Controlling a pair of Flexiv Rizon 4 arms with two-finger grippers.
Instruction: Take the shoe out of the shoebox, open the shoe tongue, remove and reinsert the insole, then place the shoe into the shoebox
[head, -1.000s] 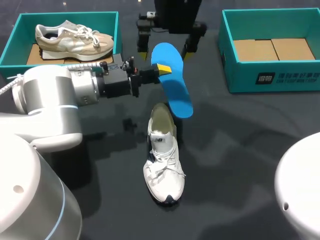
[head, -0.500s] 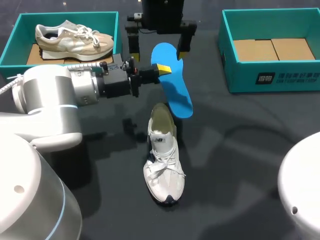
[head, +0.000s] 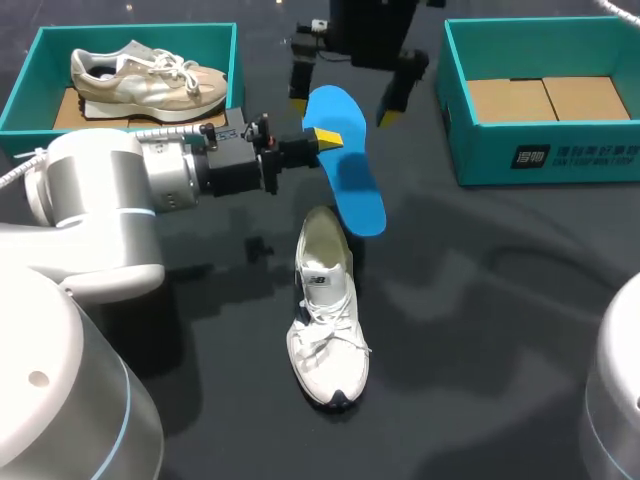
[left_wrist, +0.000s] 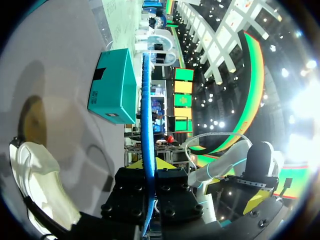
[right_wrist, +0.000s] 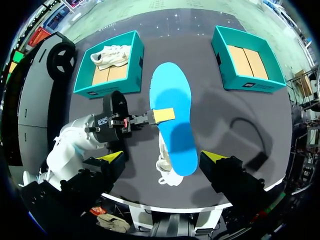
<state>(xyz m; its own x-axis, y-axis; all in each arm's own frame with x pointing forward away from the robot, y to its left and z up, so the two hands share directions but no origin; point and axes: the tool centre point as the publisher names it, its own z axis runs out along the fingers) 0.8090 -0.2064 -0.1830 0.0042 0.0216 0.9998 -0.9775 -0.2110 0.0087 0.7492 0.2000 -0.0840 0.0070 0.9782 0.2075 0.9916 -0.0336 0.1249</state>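
LEFT: left gripper (head: 322, 138) clamped on blue insole (head: 352, 185), holding it above the heel of the white shoe (head: 327, 320) | SHOE: upright on table (head: 480, 330); well apart from shoebox (head: 540, 155) | RIGHT: right gripper (head: 342, 108) fingers wide apart; hovering over the insole's far end

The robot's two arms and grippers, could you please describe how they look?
The left arm is a rounded white-and-silver shell with a thin blue ring, ending in a black wrist block with small cables. The left gripper and right gripper are black with yellow-tipped fingers. The right arm shows rounded white.
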